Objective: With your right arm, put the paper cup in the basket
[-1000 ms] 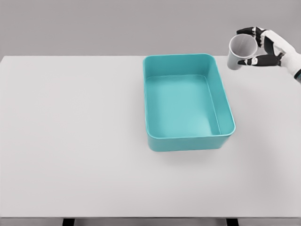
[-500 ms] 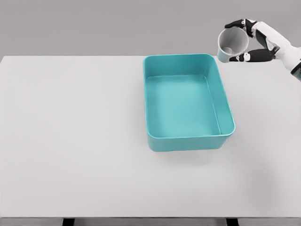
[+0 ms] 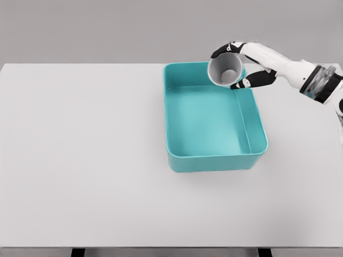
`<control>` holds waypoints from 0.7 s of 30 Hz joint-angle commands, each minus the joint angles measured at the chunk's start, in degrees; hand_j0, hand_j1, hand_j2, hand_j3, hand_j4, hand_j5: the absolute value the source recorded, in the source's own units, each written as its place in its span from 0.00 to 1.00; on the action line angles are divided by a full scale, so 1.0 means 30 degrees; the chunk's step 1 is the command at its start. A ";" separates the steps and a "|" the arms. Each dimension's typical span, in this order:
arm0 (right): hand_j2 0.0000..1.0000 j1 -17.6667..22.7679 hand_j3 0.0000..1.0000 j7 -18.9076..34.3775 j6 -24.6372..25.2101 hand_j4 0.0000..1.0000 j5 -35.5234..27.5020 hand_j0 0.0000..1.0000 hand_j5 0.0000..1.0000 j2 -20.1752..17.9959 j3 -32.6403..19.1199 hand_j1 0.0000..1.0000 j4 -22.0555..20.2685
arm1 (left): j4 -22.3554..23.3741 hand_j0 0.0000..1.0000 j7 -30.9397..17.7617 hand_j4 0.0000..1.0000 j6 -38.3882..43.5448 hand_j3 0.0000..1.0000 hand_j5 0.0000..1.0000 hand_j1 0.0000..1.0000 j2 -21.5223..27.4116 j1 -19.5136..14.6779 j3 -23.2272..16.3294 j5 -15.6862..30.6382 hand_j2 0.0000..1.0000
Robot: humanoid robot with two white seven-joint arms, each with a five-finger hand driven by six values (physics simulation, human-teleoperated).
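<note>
The right hand gripped the paper cup, fingers wrapped around its wall, holding it tipped with its open mouth toward the camera above the far right corner of the teal basket, which sat on the white table.

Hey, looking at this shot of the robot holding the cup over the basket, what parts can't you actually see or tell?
- Paper cup, head view: its outer wall and base are hidden, since the open mouth faces the camera.
- Right hand: its palm is covered by the cup.
- Basket: part of the far rim is behind the cup.
- Right arm: cut off by the right edge.
- Left arm: out of view.
</note>
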 commanded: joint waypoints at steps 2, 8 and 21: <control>0.73 0.0030 0.73 -0.0013 0.0051 0.73 0.2842 0.73 0.73 0.0162 0.1329 0.73 -0.0051 | 0.0001 1.00 -0.0003 1.00 -0.0001 1.00 1.00 1.00 0.0001 0.0000 0.0000 0.0016 1.00; 0.73 0.0059 0.73 -0.0013 0.0373 0.73 0.5773 0.73 0.73 0.0221 0.2882 0.73 -0.0315 | 0.0001 1.00 -0.0003 1.00 -0.0001 1.00 1.00 1.00 0.0001 0.0000 0.0000 0.0017 1.00; 1.00 0.0469 1.00 -0.0013 0.0843 1.00 0.7297 1.00 1.00 0.0631 0.1449 1.00 -0.3303 | 0.0001 1.00 -0.0003 1.00 -0.0001 1.00 1.00 1.00 0.0001 0.0000 0.0000 -0.0012 1.00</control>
